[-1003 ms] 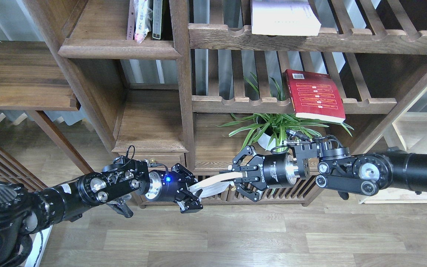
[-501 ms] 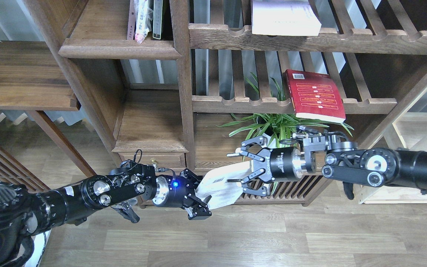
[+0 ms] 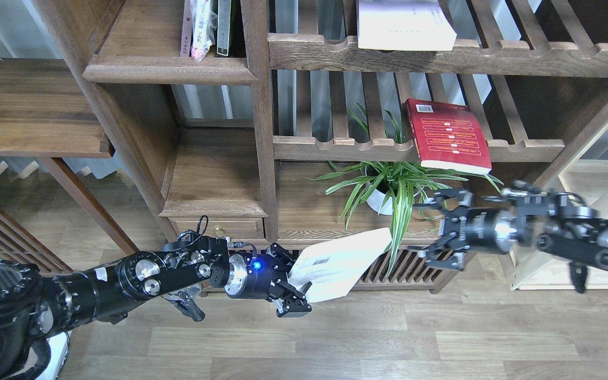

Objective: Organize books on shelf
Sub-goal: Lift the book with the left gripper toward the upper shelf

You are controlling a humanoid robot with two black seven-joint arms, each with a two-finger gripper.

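Left gripper [image 3: 294,287]: its black fingers [image 3: 292,309] are clamped on the lower left corner of the white book [image 3: 338,264]; a blue light glows on the wrist.
White book: one paperback, pale cover with a barcode facing up, held tilted in the air over the floor, in front of the bottom of the bookcase; its free corner points at the plant's leaves.
Right gripper [image 3: 435,227]: fingers spread wide, holding nothing, blurred, just right of the white book and clear of it.
Books, counted: three loose ones. The white book in the left fingers; one red book [image 3: 447,135] with yellow text bands, lying flat on a slatted rack [image 3: 335,148] with its lower edge hanging over the front rail; one pale book [image 3: 404,25] lying flat on the slatted rack above.
Shelf [image 3: 169,68]: narrow dark-brown wooden compartment at upper left, solid flat board, rounded moulded front lip; a few thin items stand upright at its right end, one of them in pink plastic wrap [image 3: 199,29].
Slatted racks: two, dark wood, scalloped front rails.
Plants [image 3: 388,184]: two; one, long green leaves in a white pot, on the low board below the red book; the other with only leaf tips showing at the left edge.
Floor [image 3: 388,338]: wood-look planks, grey-brown.
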